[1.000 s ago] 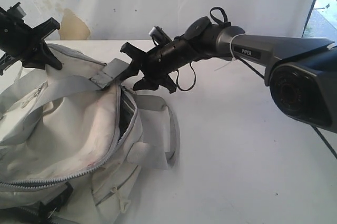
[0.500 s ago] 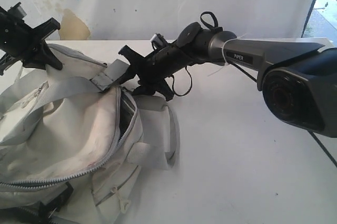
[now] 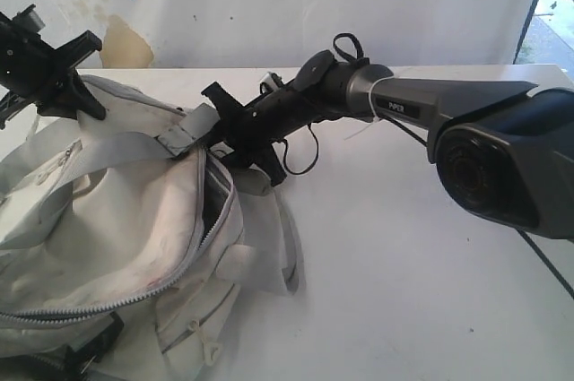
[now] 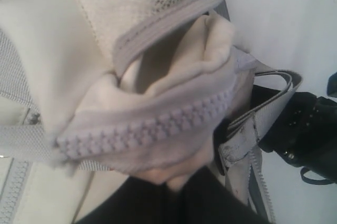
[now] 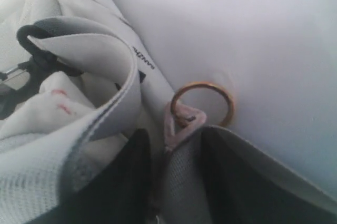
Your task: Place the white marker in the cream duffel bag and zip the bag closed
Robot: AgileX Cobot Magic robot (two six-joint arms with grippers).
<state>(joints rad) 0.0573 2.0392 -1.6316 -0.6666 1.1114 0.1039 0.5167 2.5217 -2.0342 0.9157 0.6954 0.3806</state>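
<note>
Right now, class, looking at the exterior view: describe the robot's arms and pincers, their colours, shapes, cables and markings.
The right arm is a dark grey tapering tube with white PIPER lettering, a white cable tie and black cable loops, joined to a bulky glossy housing. The right pincer and left pincer are matt black and angular.

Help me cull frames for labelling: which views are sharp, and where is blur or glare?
Exterior view: the cream duffel bag is fairly sharp in soft light; daylight flares in the upper right corner. Left wrist view: too close, zipper teeth soft, pale fabric nearly blown out. Right wrist view: the copper-coloured ring is reasonably clear, the grey strap in front blurred.
</note>
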